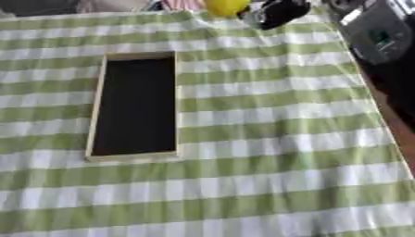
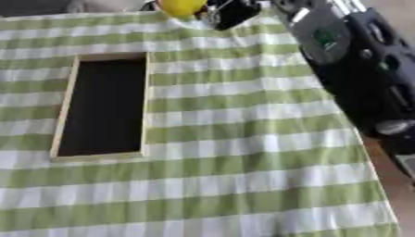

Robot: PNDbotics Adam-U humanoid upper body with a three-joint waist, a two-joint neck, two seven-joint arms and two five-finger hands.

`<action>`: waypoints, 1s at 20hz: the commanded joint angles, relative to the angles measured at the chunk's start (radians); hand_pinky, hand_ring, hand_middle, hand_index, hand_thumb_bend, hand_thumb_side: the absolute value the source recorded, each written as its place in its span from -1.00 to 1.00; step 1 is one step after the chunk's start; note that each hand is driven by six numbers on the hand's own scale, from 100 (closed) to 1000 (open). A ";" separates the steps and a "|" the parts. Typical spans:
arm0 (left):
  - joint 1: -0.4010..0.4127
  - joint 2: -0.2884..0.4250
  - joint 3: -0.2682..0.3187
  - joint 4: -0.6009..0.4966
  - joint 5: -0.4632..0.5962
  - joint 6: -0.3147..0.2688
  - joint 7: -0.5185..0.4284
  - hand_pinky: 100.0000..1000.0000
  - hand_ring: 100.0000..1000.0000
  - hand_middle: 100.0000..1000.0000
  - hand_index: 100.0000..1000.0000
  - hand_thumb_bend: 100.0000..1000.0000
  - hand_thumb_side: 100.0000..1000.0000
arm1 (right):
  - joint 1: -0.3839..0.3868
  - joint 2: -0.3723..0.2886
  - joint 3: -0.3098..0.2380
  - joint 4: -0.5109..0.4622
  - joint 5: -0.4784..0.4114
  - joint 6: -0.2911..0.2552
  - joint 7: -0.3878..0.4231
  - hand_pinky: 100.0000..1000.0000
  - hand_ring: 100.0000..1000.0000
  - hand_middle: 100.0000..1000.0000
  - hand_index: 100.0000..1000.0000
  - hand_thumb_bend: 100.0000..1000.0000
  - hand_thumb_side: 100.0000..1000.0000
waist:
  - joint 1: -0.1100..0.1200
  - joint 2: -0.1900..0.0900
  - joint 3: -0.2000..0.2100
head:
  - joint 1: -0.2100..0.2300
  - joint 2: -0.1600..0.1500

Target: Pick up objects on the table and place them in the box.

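My right hand (image 2: 235, 13) is up at far edge, fingers curled round a yellow ball (image 2: 180, 6), I think to lift it. Box (image 1: 96, 111) is nearer me, to the hand's left, empty. Left hand not visible.

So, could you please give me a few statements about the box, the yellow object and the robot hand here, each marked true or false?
1. The box holds nothing visible on its dark floor. True.
2. The yellow object lies inside the box. False: it is at the table's far edge, beyond the box.
3. The right robot hand is at the far edge, right beside the yellow object. True.
4. The tablecloth is plain red. False: it is green and white check.
5. The box lies toward the right edge of the table. False: it lies left of centre.
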 commanded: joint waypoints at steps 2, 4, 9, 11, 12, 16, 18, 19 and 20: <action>-0.009 0.015 0.005 -0.019 -0.007 -0.009 -0.003 0.74 0.66 0.56 0.90 -0.11 0.43 | -0.029 0.098 0.032 -0.021 0.060 -0.015 0.019 0.69 0.47 0.17 0.30 -1.00 -1.00 | 0.000 -0.025 0.007 | -0.012 0.014; -0.008 0.016 0.006 -0.019 -0.008 -0.010 -0.002 0.74 0.66 0.56 0.90 -0.11 0.43 | -0.023 0.144 0.048 -0.003 0.099 -0.022 0.018 0.69 0.46 0.17 0.30 -1.00 -1.00 | -0.001 -0.022 0.008 | -0.016 0.022; -0.010 0.017 0.004 -0.019 -0.007 -0.012 -0.005 0.74 0.66 0.56 0.90 -0.11 0.43 | -0.003 0.233 0.077 0.054 0.179 -0.044 0.004 0.68 0.46 0.17 0.30 -1.00 -1.00 | 0.001 -0.015 0.008 | -0.032 0.029; -0.012 0.016 0.004 -0.019 -0.007 -0.012 -0.005 0.74 0.66 0.56 0.90 -0.11 0.43 | 0.008 0.257 0.084 0.080 0.205 -0.049 -0.004 0.68 0.46 0.17 0.30 -1.00 -1.00 | 0.001 -0.012 0.008 | -0.038 0.027; -0.013 0.015 0.004 -0.019 -0.006 -0.012 -0.005 0.74 0.66 0.56 0.90 -0.12 0.43 | 0.014 0.267 0.086 0.095 0.216 -0.051 -0.008 0.68 0.45 0.17 0.30 -1.00 -1.00 | 0.002 -0.010 0.007 | -0.041 0.027; -0.016 0.010 0.004 -0.019 -0.003 -0.012 -0.005 0.74 0.66 0.56 0.90 -0.12 0.43 | 0.035 0.305 0.096 0.153 0.253 -0.057 -0.024 0.68 0.45 0.17 0.30 -1.00 -1.00 | 0.002 -0.004 0.006 | -0.048 0.020; -0.021 0.008 0.002 -0.019 -0.002 -0.013 -0.007 0.74 0.66 0.56 0.90 -0.12 0.43 | 0.038 0.327 0.101 0.186 0.280 -0.060 -0.036 0.68 0.45 0.17 0.30 -1.00 -1.00 | 0.001 -0.001 0.008 | -0.056 0.019; -0.023 0.006 0.000 -0.019 -0.001 -0.013 -0.008 0.74 0.66 0.56 0.90 -0.12 0.43 | 0.038 0.338 0.101 0.200 0.292 -0.061 -0.043 0.68 0.45 0.17 0.30 -1.00 -1.00 | 0.001 0.000 0.010 | -0.061 0.019; -0.024 0.005 -0.001 -0.019 -0.001 -0.013 -0.009 0.74 0.66 0.56 0.90 -0.12 0.43 | 0.037 0.347 0.101 0.212 0.302 -0.063 -0.052 0.68 0.45 0.17 0.30 -1.00 -1.00 | 0.001 0.001 0.012 | -0.064 0.018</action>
